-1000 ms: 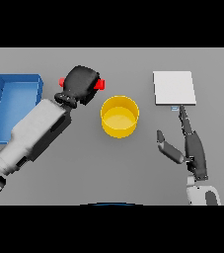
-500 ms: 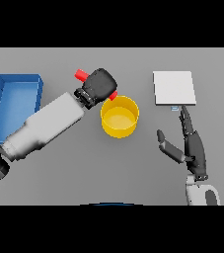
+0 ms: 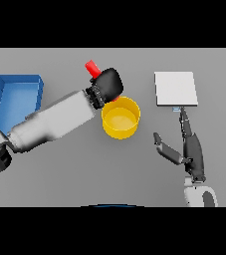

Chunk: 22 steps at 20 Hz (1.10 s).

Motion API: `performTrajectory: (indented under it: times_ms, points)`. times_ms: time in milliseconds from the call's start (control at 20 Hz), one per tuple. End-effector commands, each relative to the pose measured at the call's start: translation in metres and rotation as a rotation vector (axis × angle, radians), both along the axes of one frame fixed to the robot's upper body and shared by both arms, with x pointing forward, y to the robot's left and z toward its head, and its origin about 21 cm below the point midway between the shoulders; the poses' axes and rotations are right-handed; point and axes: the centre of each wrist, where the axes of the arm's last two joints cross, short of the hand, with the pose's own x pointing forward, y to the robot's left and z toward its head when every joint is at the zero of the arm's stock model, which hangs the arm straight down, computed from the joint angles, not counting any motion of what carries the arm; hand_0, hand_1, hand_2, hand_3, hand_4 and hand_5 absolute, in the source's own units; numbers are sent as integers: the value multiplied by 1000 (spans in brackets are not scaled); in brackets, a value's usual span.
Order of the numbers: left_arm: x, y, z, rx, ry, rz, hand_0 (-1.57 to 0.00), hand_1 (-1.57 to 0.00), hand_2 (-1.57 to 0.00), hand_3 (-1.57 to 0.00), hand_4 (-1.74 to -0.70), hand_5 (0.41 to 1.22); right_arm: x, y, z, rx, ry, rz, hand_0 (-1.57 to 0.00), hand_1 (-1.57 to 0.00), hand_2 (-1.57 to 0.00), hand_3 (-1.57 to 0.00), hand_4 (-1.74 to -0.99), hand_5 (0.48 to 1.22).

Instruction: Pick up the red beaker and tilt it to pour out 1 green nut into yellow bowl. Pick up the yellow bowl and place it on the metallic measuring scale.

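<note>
Gripping the red beaker [image 3: 91, 67], the left hand [image 3: 107, 85] curls its fingers around it, tilted above the round yellow bowl's [image 3: 120, 117] rim. Right hand [image 3: 191, 149] rests with straight, spread fingers near the flat square scale [image 3: 175, 88].

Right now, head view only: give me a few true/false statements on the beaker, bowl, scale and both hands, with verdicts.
1. The left hand is shut on the red beaker, held over the far-left rim of the round yellow bowl. True.
2. The yellow bowl sits on the flat metallic measuring scale. False: it rests on the grey table, to the left of the scale.
3. The right hand holds the bowl. False: it is open, on the table just in front of the scale, apart from the bowl.
4. A blue rectangular tray lies at the table's left side. True.
5. A green nut is visible in the bowl. False: none shows there.
</note>
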Motion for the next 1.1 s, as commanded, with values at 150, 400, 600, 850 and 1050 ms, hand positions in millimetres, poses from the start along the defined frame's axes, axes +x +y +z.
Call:
performTrajectory:
  times_ms: [150,400,600,850,1050]
  points:
    - [5,-10,5,135,-60,-11,-1571,-1571,-1571,-1567,-1736,1221,4,-1,4,-27,1,-20,1,1,1,1,-1236,582]
    - [7,-17,12,254,-93,-97,-1571,-1571,-1571,-1570,-1735,1221,2,-3,1,-36,-14,-5,1,1,1,1,-1206,591]
    - [6,-17,19,311,-126,-135,-1571,-1571,-1571,-1570,-1733,1221,0,0,3,-46,-21,-6,1,1,1,1,-1207,594]
    - [31,-15,89,221,-218,-90,-1571,-1571,-1399,-1509,-1676,1221,1,0,1,-53,-33,-12,1,1,1,1,-1201,592]
    - [53,6,160,71,-293,14,-1571,-1571,-1501,-1232,-1705,1221,2,1,5,-24,-40,1,1,1,1,1,-1181,593]
